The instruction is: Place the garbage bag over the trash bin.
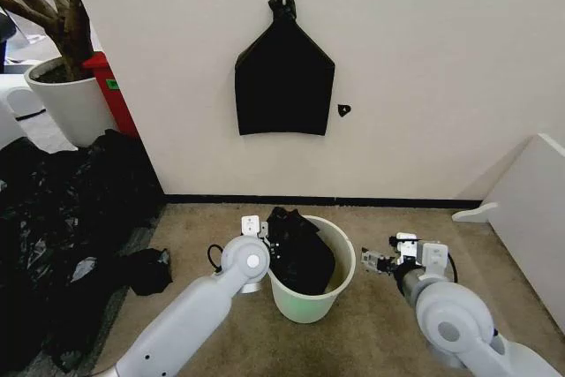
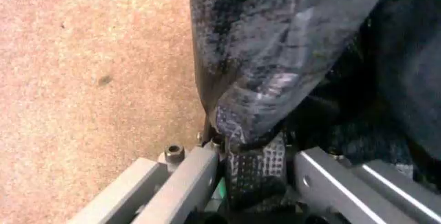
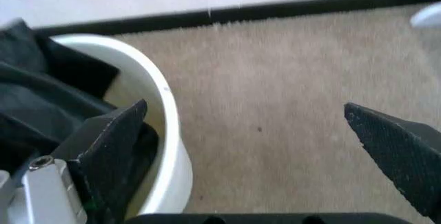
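Bag work goes best slowly. The garbage bag point(image 1: 300, 253) sits bunched inside the trash bin point(image 1: 311, 306) on the carpet. The left tool point(image 1: 262, 229) is clamped on its edge. The right tool point(image 1: 378, 262) moves beside the bin, fingers apart. Pull the edge gently over the rim.

The scene is viewed from above by the head camera, which is tilted forward and down toward the carpet point(image 1: 388, 324) and the white wall point(image 1: 424, 59) at the far side; both arms are seen reaching in from the near edge. The trash bin point(image 1: 311, 299) is centred in this view. The left wrist camera is held very close to the garbage bag point(image 2: 289, 53) (carpet is seen beside it). The right wrist camera is aimed low across the carpet toward the black baseboard point(image 3: 276, 11), with the trash bin point(image 3: 165, 146) near at one side. The bin, bag and carpet are shared between the views.
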